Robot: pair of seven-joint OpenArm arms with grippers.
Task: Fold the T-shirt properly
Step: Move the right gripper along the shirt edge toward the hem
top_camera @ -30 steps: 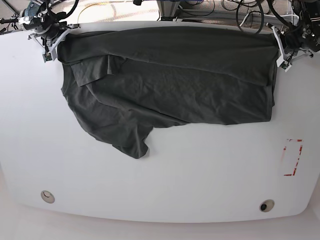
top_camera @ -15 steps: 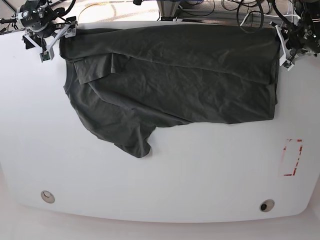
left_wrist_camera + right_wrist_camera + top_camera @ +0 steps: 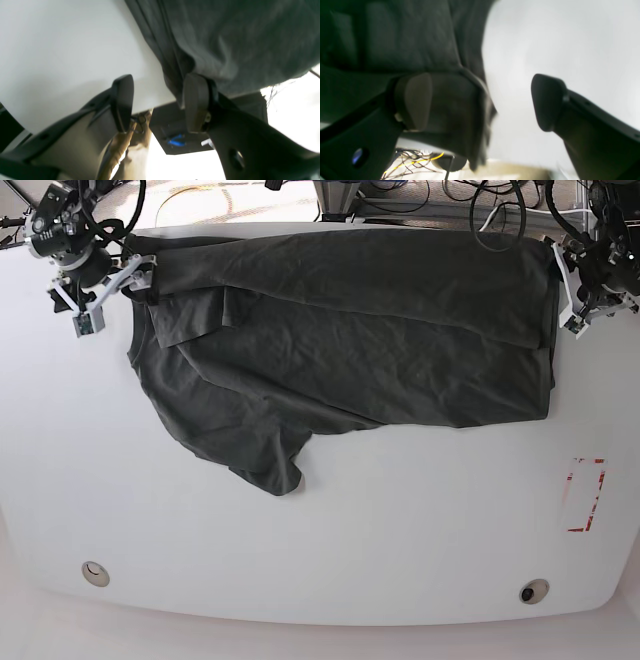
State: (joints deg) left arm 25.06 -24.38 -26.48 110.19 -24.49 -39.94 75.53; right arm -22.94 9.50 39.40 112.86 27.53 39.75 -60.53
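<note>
The dark charcoal T-shirt (image 3: 350,340) lies wrinkled across the far half of the white table (image 3: 350,530), with one part trailing toward the front left. My right gripper (image 3: 110,292) is at the shirt's far left corner. In the right wrist view it (image 3: 480,102) stands wide open, and a loose fold of the T-shirt (image 3: 460,100) rests against one finger. My left gripper (image 3: 565,292) is at the shirt's far right edge. In the left wrist view it (image 3: 159,103) is open, and the T-shirt (image 3: 225,45) hem lies beside one finger, unpinched.
A red rectangle mark (image 3: 585,495) is on the table at the right. Two round holes (image 3: 95,573) (image 3: 533,591) sit near the front edge. Cables (image 3: 450,200) run behind the far edge.
Both grippers have opened and let go of the shirt's far corners. The right gripper has come a little nearer along the left edge. The shirt's far edge has settled flat.
</note>
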